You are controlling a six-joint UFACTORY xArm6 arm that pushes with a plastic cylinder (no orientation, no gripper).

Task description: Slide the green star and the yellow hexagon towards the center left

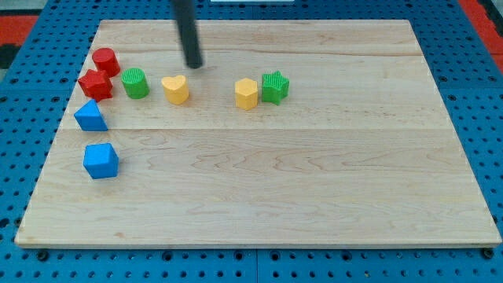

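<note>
Along the view's left edge of the wooden board (259, 204) sit four blocks: a red cylinder (105, 60) nearest the top, a red star-like block (95, 83) just below it, a blue triangular block (90, 116), and a blue cube-like block (100, 160) lowest of all. Just right of the red pair stands a green cylinder (135, 82), and a little further right a yellow heart (175, 89).

Above and slightly right of the heart, my tip (193, 66) rests on the board, apart from every block. The rod has no jaws, so there is nothing to open or close and nothing is held.

Further right, near the board's upper middle, the yellow hexagon (246, 93) and the green star (275, 86) sit touching, the star on the hexagon's right side.

Neither target has reached the centre left, and my tip is on the wrong side of them, so I judge the step in hand to be the approach. The next move calls for carrying the tip round behind the star's right face without clipping it, then pushing leftward and slightly downward. The heart lies close to that path and could be dragged along.
</note>
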